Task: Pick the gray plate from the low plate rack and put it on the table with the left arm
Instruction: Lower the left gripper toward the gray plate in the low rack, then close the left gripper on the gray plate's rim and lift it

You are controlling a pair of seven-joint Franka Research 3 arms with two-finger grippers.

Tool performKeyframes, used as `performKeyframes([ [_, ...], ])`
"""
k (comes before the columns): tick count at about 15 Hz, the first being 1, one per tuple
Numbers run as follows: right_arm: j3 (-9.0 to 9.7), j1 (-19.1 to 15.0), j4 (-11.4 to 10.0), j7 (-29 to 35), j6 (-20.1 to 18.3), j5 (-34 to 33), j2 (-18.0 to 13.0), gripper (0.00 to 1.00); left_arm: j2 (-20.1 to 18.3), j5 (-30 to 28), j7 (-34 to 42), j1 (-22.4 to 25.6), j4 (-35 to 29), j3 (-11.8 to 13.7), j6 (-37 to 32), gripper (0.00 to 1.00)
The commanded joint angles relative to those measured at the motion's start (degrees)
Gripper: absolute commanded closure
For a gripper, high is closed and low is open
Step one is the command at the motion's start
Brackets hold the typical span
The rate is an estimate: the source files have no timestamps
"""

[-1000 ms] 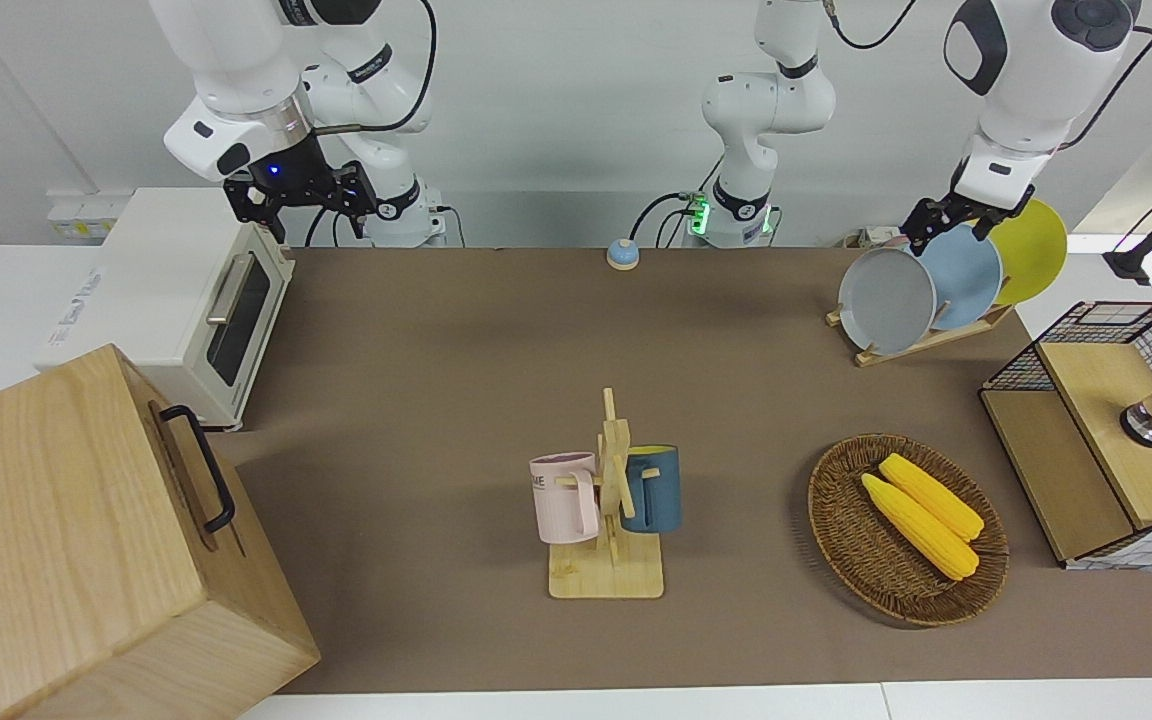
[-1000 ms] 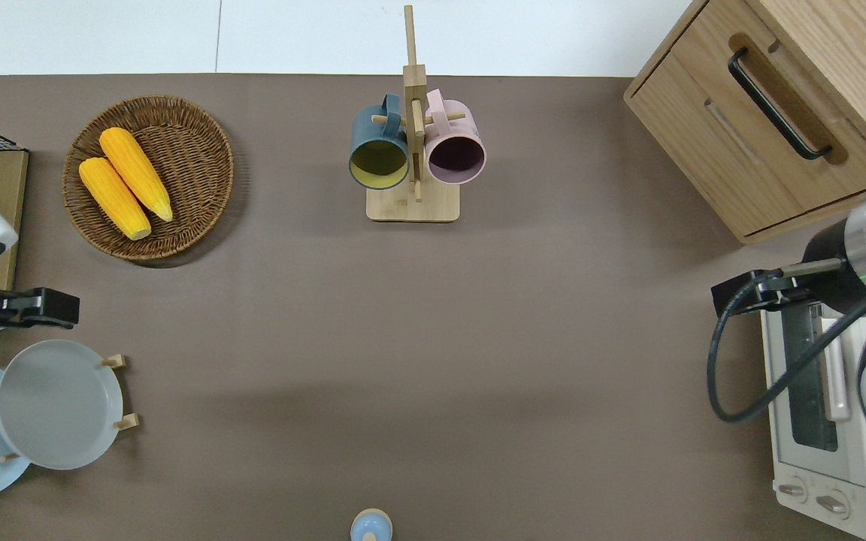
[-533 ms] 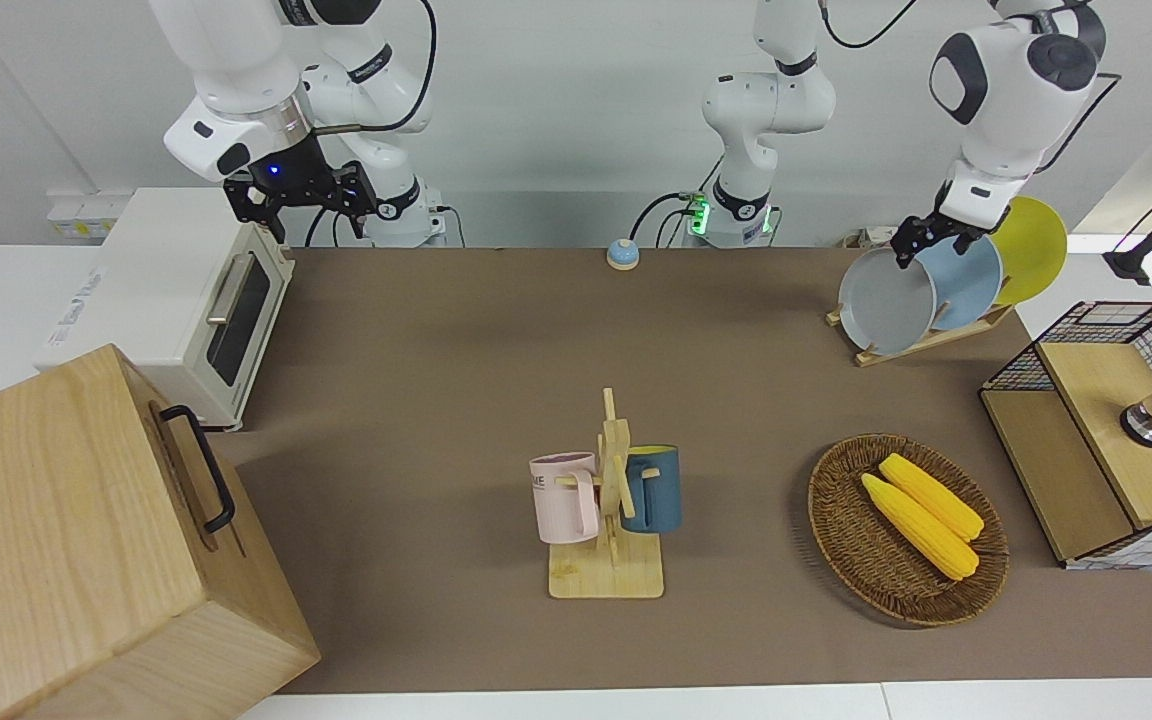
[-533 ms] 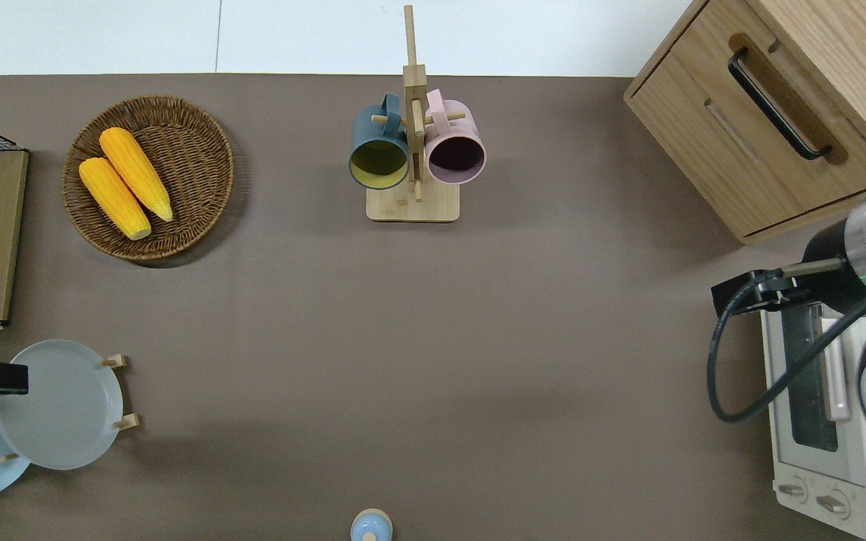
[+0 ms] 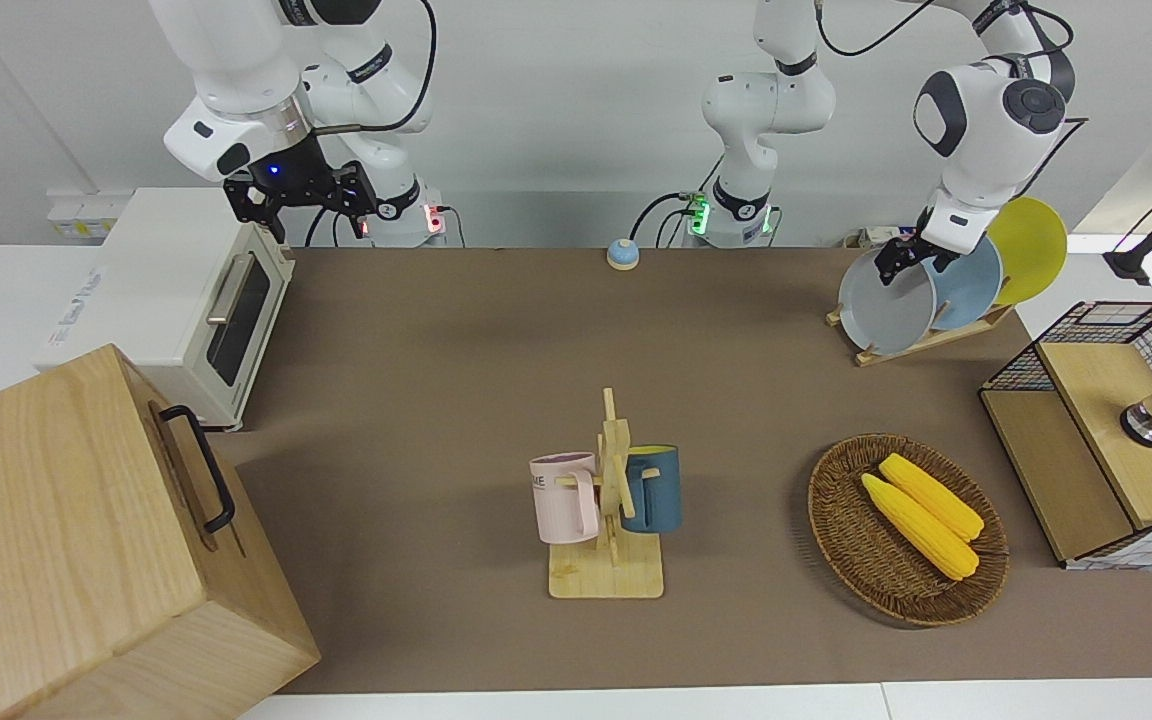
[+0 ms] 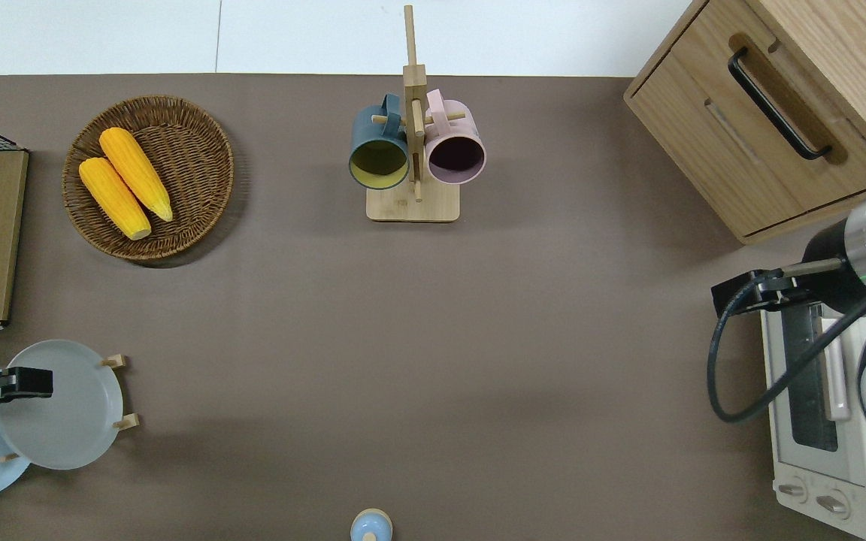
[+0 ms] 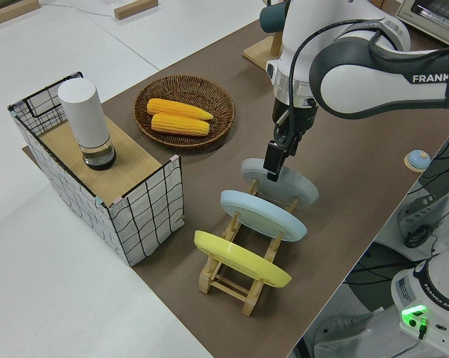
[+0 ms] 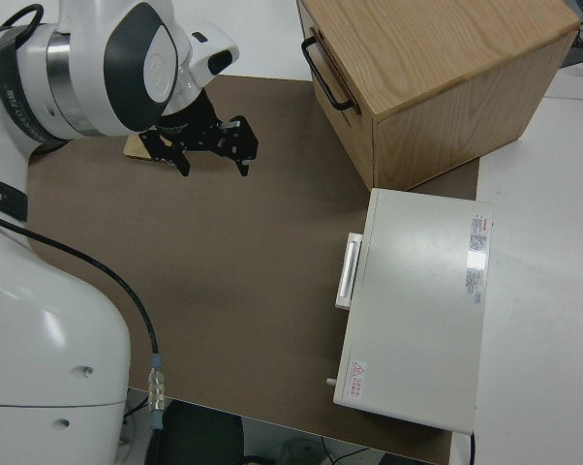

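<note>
The gray plate (image 5: 884, 308) leans in the low plate rack (image 5: 926, 343) as the plate farthest from the robots, at the left arm's end of the table (image 5: 436, 350). It also shows in the overhead view (image 6: 65, 417) and the left side view (image 7: 295, 185). My left gripper (image 5: 904, 260) is open at the plate's upper rim, one finger on each side of it, as the overhead view (image 6: 23, 382) and the left side view (image 7: 272, 168) show. The plate rests in the rack (image 7: 232, 280). My right gripper (image 8: 214, 163) is open, empty and parked.
A light blue plate (image 5: 966, 283) and a yellow plate (image 5: 1031, 245) stand in the same rack. A wicker basket (image 5: 841, 540) with two corn cobs, a mug tree (image 5: 608, 500), a wire-sided shelf (image 5: 1086, 420), a toaster oven (image 5: 186, 300) and a wooden drawer box (image 5: 66, 540) stand around.
My left gripper has swung from above the light blue and yellow plates to the gray plate's upper rim and come down onto it. The plate and the right arm have not moved.
</note>
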Motion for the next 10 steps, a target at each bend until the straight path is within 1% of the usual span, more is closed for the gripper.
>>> performKeyframes([
  [1,1.21,-1.3,0.4,0.7,-0.6,-0.4,-0.2,0.017,-1.8,1.3,-0.2,-0.7,-2.4,1.4,1.4,0.07],
  [2,1.21,-1.3,0.4,0.7,-0.6,-0.3,-0.1,0.017,-1.8,1.3,-0.2,-0.7,-2.4,1.4,1.4,0.18],
  [3,1.21,-1.3,0.3,0.7,-0.6,-0.3,-0.1,0.017,-1.6,1.3,-0.1,-0.7,-2.5,1.4,1.4,0.41],
  [4,1.21,-1.3,0.4,0.7,-0.6,-0.3,-0.1,0.017,-1.3,1.3,-0.1,-0.7,-2.5,1.4,1.3,0.62],
  [5,1.21,-1.3,0.4,0.7,-0.6,-0.3,-0.1,0.017,-1.2,1.3,-0.1,-0.7,-2.5,1.4,1.2,0.79],
  [6,1.21,-1.3,0.3,0.7,-0.6,-0.3,-0.1,0.017,-1.2,1.3,-0.1,-0.6,-2.5,1.4,1.2,0.90],
  [7,1.13,-1.3,0.3,0.7,-0.6,-0.3,-0.1,0.017,-1.2,1.3,-0.1,-0.7,-2.5,1.5,1.2,0.96],
  [8,1.21,-1.3,0.4,0.7,-0.6,-0.3,-0.1,0.017,-1.2,1.3,-0.1,-0.7,-2.5,1.4,1.2,1.00],
  [10,1.21,-1.3,0.4,0.7,-0.6,-0.4,-0.1,0.017,-1.2,1.3,-0.1,-0.7,-2.5,1.5,1.2,1.00],
])
